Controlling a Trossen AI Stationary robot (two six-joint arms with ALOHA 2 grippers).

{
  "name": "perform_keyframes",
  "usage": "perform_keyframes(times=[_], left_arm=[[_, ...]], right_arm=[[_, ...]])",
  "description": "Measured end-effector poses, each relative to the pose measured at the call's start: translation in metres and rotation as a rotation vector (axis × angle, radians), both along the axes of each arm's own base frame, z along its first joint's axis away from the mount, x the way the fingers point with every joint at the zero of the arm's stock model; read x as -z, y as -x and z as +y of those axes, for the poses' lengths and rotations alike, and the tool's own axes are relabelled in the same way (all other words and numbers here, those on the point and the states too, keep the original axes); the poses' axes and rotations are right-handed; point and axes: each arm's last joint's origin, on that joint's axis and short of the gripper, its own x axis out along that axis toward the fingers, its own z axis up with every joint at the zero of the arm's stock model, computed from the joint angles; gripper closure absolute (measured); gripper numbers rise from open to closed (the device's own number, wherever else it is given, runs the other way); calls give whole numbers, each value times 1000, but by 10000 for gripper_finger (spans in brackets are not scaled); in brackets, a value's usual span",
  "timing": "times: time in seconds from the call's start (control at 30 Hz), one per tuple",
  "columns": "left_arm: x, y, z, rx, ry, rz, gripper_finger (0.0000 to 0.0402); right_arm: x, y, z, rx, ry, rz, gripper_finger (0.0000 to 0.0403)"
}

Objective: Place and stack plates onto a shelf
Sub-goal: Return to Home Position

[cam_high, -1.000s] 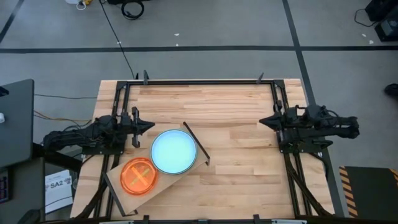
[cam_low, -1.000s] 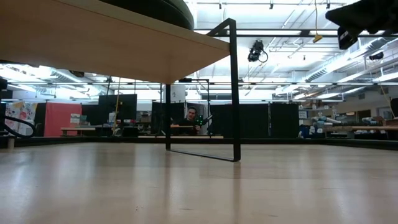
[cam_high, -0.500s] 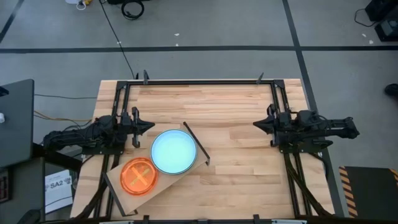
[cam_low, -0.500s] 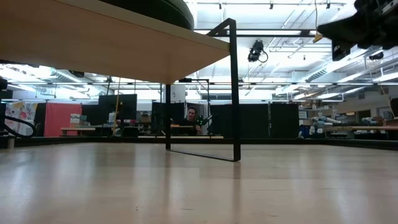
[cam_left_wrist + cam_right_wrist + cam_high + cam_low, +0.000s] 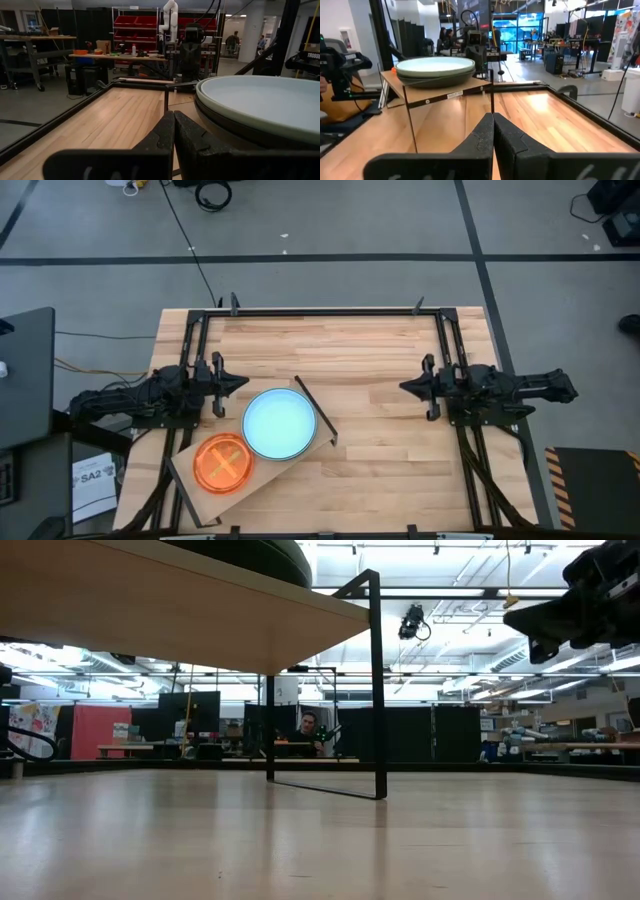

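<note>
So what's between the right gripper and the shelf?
Only bare tabletop, as the high view shows: nothing lies between the shut right gripper and the shelf's black-framed end. The left gripper waits shut beside the light-blue plate.

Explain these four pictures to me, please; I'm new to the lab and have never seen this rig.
This is a robot with two dark arms at a wooden table. Each arm ends in a two-finger gripper. The left gripper and the right gripper are both shut and hold nothing, at opposite sides of the table.

One picture looks straight down from above. One looks level across the tabletop, from under the shelf. The other two come from a camera on each wrist, looking past that arm's own fingers.

On the table stands a small wooden shelf on a black metal frame. On it are a light-blue plate, topping a stack, and a smaller orange plate beside it.
</note>
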Motion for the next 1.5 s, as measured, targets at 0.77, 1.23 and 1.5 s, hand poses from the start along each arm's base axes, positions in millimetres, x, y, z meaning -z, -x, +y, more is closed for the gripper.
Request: perform_keyframes(times=[0.77, 1.23, 1.5], left_arm=[[4, 0, 0, 6, 4, 38, 391], [2, 0, 0, 0, 2, 22, 391], [0, 0, 0, 1, -1, -5, 391]], right_arm=[[5, -1, 0, 0, 17, 20, 393], [5, -1, 0, -2, 17, 19, 393], [5, -1, 0, -2, 17, 19, 391]])
